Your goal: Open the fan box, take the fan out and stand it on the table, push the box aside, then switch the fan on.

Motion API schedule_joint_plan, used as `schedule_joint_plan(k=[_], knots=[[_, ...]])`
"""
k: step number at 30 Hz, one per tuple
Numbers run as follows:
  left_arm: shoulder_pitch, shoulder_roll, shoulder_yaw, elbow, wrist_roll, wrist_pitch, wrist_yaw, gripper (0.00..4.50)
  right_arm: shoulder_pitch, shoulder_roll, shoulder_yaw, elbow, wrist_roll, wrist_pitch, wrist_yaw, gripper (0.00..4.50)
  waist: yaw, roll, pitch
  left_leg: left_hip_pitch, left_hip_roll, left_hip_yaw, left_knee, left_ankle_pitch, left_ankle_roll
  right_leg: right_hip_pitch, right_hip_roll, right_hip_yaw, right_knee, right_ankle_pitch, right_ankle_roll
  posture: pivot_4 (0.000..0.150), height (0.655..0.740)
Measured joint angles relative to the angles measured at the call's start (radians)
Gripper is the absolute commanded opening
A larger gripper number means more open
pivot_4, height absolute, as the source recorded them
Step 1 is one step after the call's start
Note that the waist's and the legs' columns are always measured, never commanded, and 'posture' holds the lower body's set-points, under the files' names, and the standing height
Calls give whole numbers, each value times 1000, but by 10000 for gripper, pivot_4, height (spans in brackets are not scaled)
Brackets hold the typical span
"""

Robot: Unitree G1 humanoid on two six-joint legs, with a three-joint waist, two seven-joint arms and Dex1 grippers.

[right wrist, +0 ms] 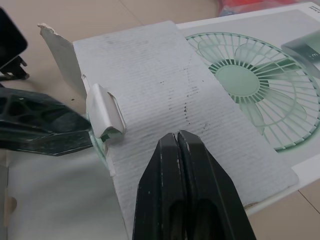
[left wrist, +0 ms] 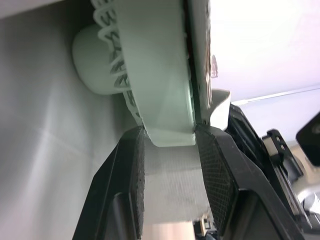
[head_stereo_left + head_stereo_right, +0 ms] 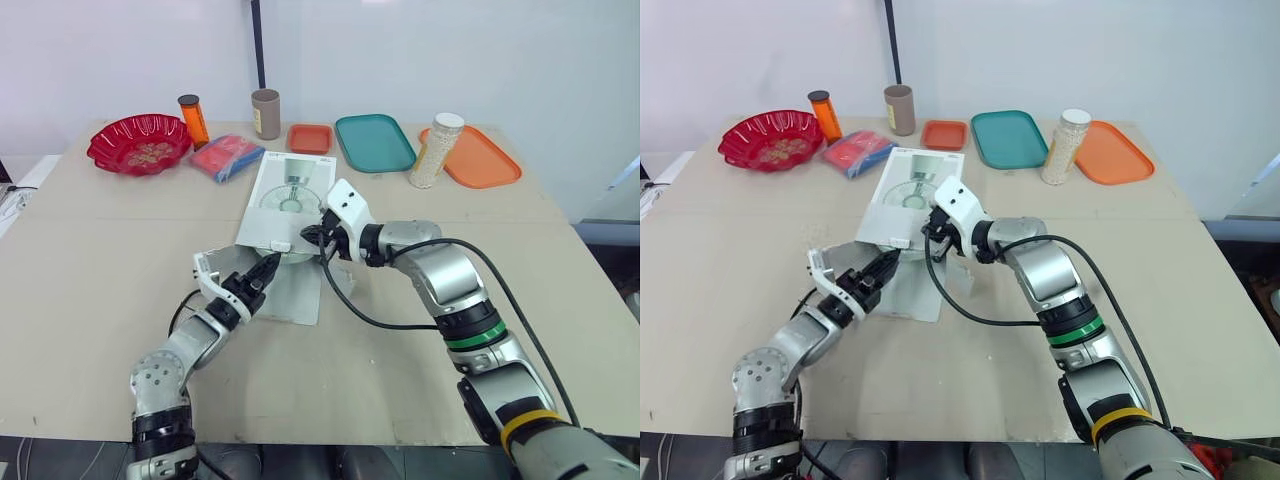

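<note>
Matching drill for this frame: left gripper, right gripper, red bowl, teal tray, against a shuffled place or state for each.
1. left gripper
2. right gripper
3. red bowl
4. teal tray

A. between the small orange tray and the large orange tray
B. fingers shut together, over the flap of the box
C. far left corner of the table
D. gripping the fan by its rim

Pairs: 1-D, 2-B, 3-C, 4-A
</note>
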Motion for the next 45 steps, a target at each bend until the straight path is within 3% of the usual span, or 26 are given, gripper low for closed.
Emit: schedule_joint_plan(k=[9,13,14,17,29,30,38,45], knots=[[113,81,-2,-82,-133,30,57,16698,5,4,0,0,-2,-4,-1,0,3,0,0,0,0,0,0,0,-1,0,0,0,0,0,0,1500,7400],[105,84,-23,-82,-127,16,44,24717,7,8,0,0,-4,-10,-1,0,3,0,0,0,0,0,0,0,-1,0,0,0,0,0,0,1500,7400],[96,84,-39,-79,-116,11,39,30055,7,9,0,0,-5,-10,-1,0,3,0,0,0,0,0,0,0,-1,0,0,0,0,0,0,1500,7400],[67,72,-65,-55,-106,-7,35,39527,7,11,0,0,-7,-12,2,0,3,0,0,0,0,0,0,1,-1,0,0,0,0,0,0,1500,7400],[-70,15,-79,103,-9,-111,-29,39527,7,6,1,0,-8,-13,6,0,3,0,0,0,-1,0,-1,1,-1,0,0,0,-1,0,0,1500,7400],[-77,3,-78,112,-2,-121,-32,34269,7,6,1,0,-8,-13,6,0,3,0,0,0,-1,0,-1,1,-1,0,0,0,-1,0,0,1500,7400],[-86,-10,-70,135,8,-125,-59,10089,7,-2,5,-3,-9,-12,7,0,3,0,0,0,-1,0,0,1,-2,0,0,0,-1,0,0,1500,7400],[-85,-14,-67,135,8,-124,-58,9761,7,-2,5,-3,-8,-12,8,0,3,0,0,0,-1,0,-1,1,-2,0,0,0,-1,0,0,1500,7400]])
